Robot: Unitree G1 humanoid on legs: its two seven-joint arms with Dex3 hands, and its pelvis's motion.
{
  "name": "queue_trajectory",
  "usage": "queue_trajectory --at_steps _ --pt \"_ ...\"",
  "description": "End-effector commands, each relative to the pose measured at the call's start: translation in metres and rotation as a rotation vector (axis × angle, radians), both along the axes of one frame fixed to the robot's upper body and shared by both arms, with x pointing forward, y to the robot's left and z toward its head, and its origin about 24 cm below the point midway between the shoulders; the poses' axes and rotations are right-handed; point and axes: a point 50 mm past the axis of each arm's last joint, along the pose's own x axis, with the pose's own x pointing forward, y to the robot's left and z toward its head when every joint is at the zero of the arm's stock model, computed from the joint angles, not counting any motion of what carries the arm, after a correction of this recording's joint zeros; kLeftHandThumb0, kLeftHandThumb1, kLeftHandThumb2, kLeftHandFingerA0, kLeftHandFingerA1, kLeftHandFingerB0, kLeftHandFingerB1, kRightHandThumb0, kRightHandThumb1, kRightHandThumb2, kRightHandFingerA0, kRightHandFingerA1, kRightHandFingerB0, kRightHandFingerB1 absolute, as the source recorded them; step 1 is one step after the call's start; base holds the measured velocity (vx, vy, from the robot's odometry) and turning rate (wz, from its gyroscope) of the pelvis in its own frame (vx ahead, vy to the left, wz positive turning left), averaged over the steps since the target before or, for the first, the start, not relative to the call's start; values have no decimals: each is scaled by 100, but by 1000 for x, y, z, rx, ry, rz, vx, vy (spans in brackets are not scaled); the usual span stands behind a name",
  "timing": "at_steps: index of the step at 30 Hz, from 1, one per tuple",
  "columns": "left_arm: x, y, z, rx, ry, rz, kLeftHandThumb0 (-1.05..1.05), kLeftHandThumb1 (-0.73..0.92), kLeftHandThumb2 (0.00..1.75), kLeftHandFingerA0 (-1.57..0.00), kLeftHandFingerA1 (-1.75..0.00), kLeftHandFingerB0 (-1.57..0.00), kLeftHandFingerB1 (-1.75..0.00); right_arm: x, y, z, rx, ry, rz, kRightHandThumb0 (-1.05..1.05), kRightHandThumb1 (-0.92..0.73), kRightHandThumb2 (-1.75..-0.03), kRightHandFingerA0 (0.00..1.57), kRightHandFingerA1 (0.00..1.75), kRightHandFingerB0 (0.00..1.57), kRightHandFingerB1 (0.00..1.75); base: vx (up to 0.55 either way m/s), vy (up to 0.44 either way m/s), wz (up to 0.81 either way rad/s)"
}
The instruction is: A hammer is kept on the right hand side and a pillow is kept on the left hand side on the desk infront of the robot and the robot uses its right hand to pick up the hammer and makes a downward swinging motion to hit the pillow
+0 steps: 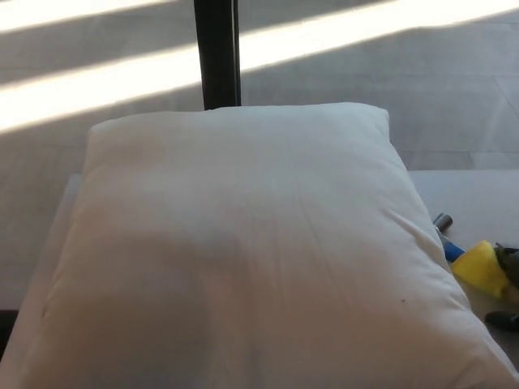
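your white pillow (243,251) fills the desk (478,194). hammer (478,266), yellow and blue, lies at its right edge. right hand (509,279) barely shows beside it; grasp can't be told.

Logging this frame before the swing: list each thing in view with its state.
pillow: lying flat on the desk, untouched.
hammer: lying on the desk beside the pillow's right edge, partly hidden.
right hand: at the hammer's yellow part, mostly out of frame; grip unclear.
left hand: not in view.

A dark upright post (216,53) stands behind the desk (474,194), with sunlit bands (122,81) crossing the floor.
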Motion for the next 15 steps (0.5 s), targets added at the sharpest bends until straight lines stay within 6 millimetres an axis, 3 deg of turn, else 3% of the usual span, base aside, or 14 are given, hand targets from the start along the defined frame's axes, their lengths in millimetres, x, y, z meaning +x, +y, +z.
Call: queue_trajectory --at_steps 1,2,3,4,6,9,11,12,13,14,15 --pt "4 4 6 24 -47 -7 -55 69 61 -72 -51 -56 -46 -30 -23 -35 -110 115 -69 -26 -66 -60 80 119 48 42 0 0 0" --pt "5 4 6 28 -34 -1 -56 68 61 -75 -49 -57 -45 -34 -25 -38 -130 116 -71 -29 -62 -59 77 129 65 47 0 0 7" --pt "4 4 5 22 -36 2 -56 68 60 -73 -50 -56 -45 -36 -25 -41 -145 115 -78 -31 -64 -63 74 150 73 61 0 0 0" --pt "4 4 5 13 -40 -7 -56 69 61 -70 -49 -54 -44 -40 -24 -46 -163 99 -72 -33 -70 -64 69 155 71 77 0 0 0" --pt "5 3 5 16 -39 -17 -57 69 61 -71 -50 -56 -45 -42 -23 -49 -169 68 -53 -30 -61 -58 75 160 75 67 0 0 0" --pt "6 3 5 12 -46 -18 -55 69 61 -71 -50 -54 -45 -47 -19 -55 -162 30 -27 -31 -64 -60 69 158 69 70 0 0 0" --pt "7 3 6 17 -45 -18 -56 70 62 -71 -50 -54 -45 -47 -16 -57 -156 20 -28 -32 -61 -58 72 156 72 63 0 0 0" --pt "7 3 6 17 -45 -27 -56 70 62 -70 -50 -54 -45 -48 -14 -59 -146 -7 -19 -47 -50 -75 90 139 72 67 0 0 0" --pt "7 3 6 24 -42 -43 -57 71 62 -70 -50 -53 -45 -48 -12 -59 -151 -17 -9 -37 -72 -65 78 161 72 69 0 0 0" --pt "7 3 6 20 -44 -38 -56 71 62 -71 -50 -53 -44 -48 -12 -60 -145 -27 -4 -38 -79 -68 77 165 71 89 0 0 0" --pt "6 3 6 10 -50 -30 -55 70 62 -71 -50 -54 -45 -49 -10 -60 -146 -33 7 -37 -85 -68 77 170 70 91 0 0 0"
